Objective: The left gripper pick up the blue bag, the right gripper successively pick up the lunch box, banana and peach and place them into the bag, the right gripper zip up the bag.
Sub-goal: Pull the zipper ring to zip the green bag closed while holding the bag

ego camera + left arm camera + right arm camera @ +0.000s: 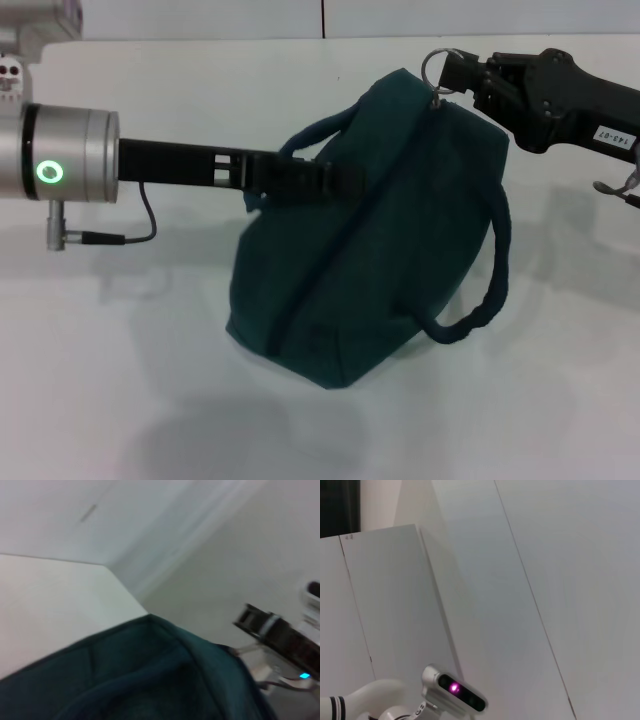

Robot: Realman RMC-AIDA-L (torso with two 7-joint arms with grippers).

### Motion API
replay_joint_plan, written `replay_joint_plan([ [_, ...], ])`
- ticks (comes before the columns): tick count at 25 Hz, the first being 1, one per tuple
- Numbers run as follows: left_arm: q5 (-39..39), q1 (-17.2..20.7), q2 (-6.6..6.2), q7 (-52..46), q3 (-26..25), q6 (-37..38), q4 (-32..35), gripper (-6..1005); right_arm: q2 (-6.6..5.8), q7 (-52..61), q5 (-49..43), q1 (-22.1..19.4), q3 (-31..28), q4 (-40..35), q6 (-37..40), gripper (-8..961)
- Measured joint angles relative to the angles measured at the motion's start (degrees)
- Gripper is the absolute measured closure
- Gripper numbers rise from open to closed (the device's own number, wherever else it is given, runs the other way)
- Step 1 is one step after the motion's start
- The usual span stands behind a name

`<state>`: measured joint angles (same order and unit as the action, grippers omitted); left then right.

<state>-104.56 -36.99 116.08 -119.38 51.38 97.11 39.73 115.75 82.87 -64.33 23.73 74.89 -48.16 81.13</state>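
In the head view, the blue bag (370, 240) is seen tilted on the white table (120, 400), zipped shut; one handle (300, 145) is clamped by the left gripper (335, 180), and the ring pull (437, 68) is pinched by the right gripper (462, 78). In the left wrist view, the bag's teal fabric (150, 675) is shown close up. In the right wrist view, pale panels (530, 580) and part of a white robot arm are shown.

My left arm ends in a broad silver cuff (70, 152) with a glowing green ring light (49, 172), a thin grey cable (140, 222) looping beneath it from a small metal plug. Ahead of it sits the slim black two-fingered left gripper (300, 178). My right gripper (462, 78) is chunky matte black, its housing bearing a small white label (615, 134) with dark printed digits.
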Motion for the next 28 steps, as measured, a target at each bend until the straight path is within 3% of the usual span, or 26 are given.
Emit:
replay_joint_plan([
  [6, -0.6, 0.2, -0.2, -0.3, -0.3, -4.8, -0.3, 233, 0.0, 0.0, 0.0, -0.1, -0.1, 0.1, 0.3, 929],
  [13, -0.1, 0.7, -0.44, -0.2, -0.9, -5.1, -0.2, 241, 0.0, 0.0, 0.4, -0.2, -0.3, 0.9, 0.4, 929],
  [16, 0.0, 0.8, -0.42, -0.1, -1.1, -5.1, -0.2, 459, -0.01, 0.0, 1.0, -0.1, -0.5, 1.5, 0.7, 928],
  [21, 0.1, 0.8, -0.36, -0.3, -1.1, -4.6, -0.3, 703, -0.06, 0.0, 1.4, -0.3, -0.5, 1.6, 0.8, 928],
  [28, 1.4, 1.0, -0.33, -0.1, -1.1, -2.7, -0.4, 797, -0.16, 0.0, 3.7, -0.2, -0.7, 3.6, 1.4, 928],
])
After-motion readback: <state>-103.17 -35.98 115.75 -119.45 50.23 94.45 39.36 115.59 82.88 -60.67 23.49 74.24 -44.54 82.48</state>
